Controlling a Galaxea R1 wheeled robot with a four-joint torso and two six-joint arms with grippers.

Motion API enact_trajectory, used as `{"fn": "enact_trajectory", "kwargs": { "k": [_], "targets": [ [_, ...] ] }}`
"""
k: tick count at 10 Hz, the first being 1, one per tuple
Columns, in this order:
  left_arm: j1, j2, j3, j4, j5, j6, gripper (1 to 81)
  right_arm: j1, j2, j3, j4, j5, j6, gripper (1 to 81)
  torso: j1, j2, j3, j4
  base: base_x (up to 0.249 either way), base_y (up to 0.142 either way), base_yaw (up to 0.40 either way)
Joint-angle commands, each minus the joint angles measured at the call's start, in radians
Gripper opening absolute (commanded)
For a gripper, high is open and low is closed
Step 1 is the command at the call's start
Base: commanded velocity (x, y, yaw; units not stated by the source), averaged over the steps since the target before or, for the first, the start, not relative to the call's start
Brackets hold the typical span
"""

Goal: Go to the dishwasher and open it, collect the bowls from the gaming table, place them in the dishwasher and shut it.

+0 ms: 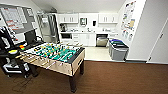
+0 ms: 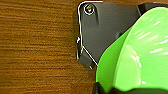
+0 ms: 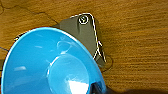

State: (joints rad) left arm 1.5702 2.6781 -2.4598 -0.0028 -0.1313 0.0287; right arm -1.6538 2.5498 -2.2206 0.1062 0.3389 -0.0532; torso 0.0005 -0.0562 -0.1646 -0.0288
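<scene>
Green bowl (image 2: 135, 57): seen large in the left wrist view, tilted, over brown wood-grain floor. It lies against the robot's dark plate, and a dark part of the left arm meets its rim at the picture's lower edge. The fingers themselves cannot be made out, so whether they are clenched on the bowl cannot be told.

Blue bowl (image 3: 50, 62): seen large in the right wrist view, hollow toward the camera, also over brown wood-grain floor. Finger state on this arm likewise cannot be told.

Dishwasher (image 1: 102, 40): stainless front, set under the white kitchen counter at the far end of the room, door closed.

Gaming table (image 1: 56, 56): green field with rods, standing on the floor in the left foreground, well apart from the dishwasher.

Grey bins (image 1: 118, 49) stand near the dishwasher, on the pale kitchen floor (image 1: 96, 53).
</scene>
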Motion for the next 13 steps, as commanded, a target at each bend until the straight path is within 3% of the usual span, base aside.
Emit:
{"fn": "enact_trajectory", "kwargs": {
  "k": [1, 13],
  "targets": [
    [-0.028, -0.029, -0.002, 0.009, 0.055, 0.005, 1.0, 0.021, -0.038, 0.006, -0.014, -0.047, -0.002, 1.0, 0.0, 0.0, 0.0, 0.0, 0.231, -0.094, 0.0],
    [-0.028, -0.023, -0.002, 0.009, 0.053, 0.005, 1.0, 0.022, -0.027, 0.0, -0.016, -0.047, -0.004, 1.0, 0.001, 0.0, 0.0, 0.0, 0.234, -0.096, 0.0]
  ]
}}
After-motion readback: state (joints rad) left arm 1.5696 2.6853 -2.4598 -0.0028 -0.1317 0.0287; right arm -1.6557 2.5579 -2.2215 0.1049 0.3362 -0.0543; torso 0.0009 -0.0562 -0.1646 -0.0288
